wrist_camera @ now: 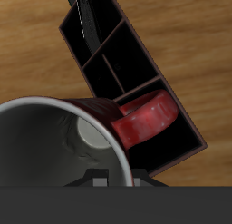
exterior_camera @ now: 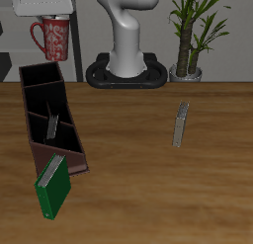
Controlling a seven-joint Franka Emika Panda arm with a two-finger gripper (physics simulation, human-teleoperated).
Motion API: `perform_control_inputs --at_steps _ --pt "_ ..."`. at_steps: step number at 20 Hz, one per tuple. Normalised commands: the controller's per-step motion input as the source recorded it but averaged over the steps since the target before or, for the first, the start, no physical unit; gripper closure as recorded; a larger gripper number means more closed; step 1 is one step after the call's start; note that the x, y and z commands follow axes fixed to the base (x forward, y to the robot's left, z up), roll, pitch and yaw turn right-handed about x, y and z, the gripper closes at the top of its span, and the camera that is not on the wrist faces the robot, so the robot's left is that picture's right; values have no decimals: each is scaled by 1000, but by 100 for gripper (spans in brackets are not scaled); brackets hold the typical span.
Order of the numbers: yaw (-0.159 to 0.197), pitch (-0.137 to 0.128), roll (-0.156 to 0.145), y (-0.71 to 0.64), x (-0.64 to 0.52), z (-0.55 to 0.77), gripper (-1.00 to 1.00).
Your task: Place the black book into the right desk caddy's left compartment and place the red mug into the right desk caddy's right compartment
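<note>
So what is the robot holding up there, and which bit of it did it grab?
The pincer holds the red mug by its rim, up in the air above the right desk caddy. Its handle is free.

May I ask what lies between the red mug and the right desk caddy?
Nothing: exterior view shows red mug and right desk caddy apart, gap bare.

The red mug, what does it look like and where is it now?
The red mug is dark red with pale speckles, pale grey inside, with one loop handle. It stands upright, lifted in the air and held by the hand at its rim. It hangs above the far end of the caddy, touching nothing else.
</note>
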Motion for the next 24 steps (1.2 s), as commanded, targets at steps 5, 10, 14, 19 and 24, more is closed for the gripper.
perform_control_inputs --at_steps 5,10,14,19,24 --pt "-44 10 -26 -321 150 42 100" --pt "5 35 0 -150 136 -113 100" --pt "-3 1 43 -41 -22 2 100" --pt "19 13 14 -13 6 -46 100" --pt "-5 -16 -20 -158 -61 -6 100"
